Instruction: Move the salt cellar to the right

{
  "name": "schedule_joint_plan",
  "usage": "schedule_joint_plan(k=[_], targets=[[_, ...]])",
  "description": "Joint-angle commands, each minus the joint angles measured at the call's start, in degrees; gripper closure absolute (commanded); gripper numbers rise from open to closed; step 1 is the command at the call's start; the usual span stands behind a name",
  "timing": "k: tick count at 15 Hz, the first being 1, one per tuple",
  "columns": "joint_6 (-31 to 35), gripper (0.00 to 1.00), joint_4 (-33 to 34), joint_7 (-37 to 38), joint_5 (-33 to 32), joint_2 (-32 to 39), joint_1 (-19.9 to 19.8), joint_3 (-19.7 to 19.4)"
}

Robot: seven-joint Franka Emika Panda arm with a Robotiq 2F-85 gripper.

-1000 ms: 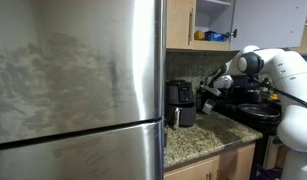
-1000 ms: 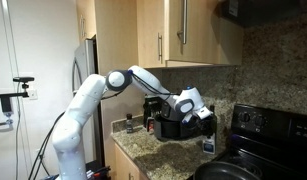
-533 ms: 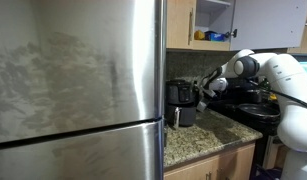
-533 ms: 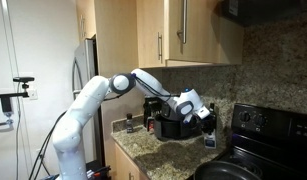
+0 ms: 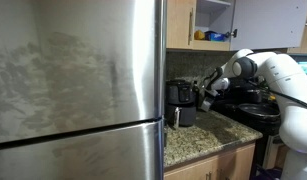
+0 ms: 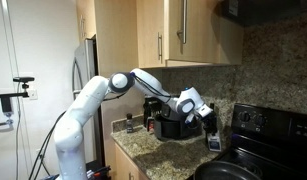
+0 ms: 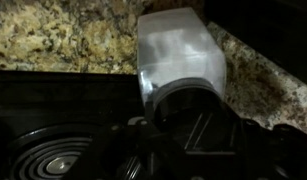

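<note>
One salt cellar (image 7: 181,55), clasped in hand (image 7: 183,108)

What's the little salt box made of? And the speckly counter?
The salt cellar looks like milky, half-see-through plastic with a dull finish, though it could be frosted glass. The counter looks like granite stone, going by its tan and brown speckles.

A black air fryer (image 5: 180,102) stands on the granite counter (image 5: 201,141) beside a steel fridge (image 5: 73,90).

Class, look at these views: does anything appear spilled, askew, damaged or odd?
Nothing looks spilled or damaged. The one oddity: the salt cellar is gripped by the pincer right at the counter edge, beside the stove.
</note>
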Motion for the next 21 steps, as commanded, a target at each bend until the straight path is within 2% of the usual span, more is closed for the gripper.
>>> schedule_joint_plan(k=[1,4,8,17,21], targets=[[-2.7,0.63,1.7,3.1,-5.2,-0.2,3.1,-4.6],[-8.3,0.63,5.4,5.0,-7.4,1.3,3.0,-5.1],[-15.0,0.63,10.2,5.9,-7.5,2.5,0.7,-2.9],[-11.9,0.63,18.4,5.4,-6.6,10.4,-3.0,-0.3],[-12.5,0.63,21.6,4.8,-5.8,11.6,-4.1,1.3]])
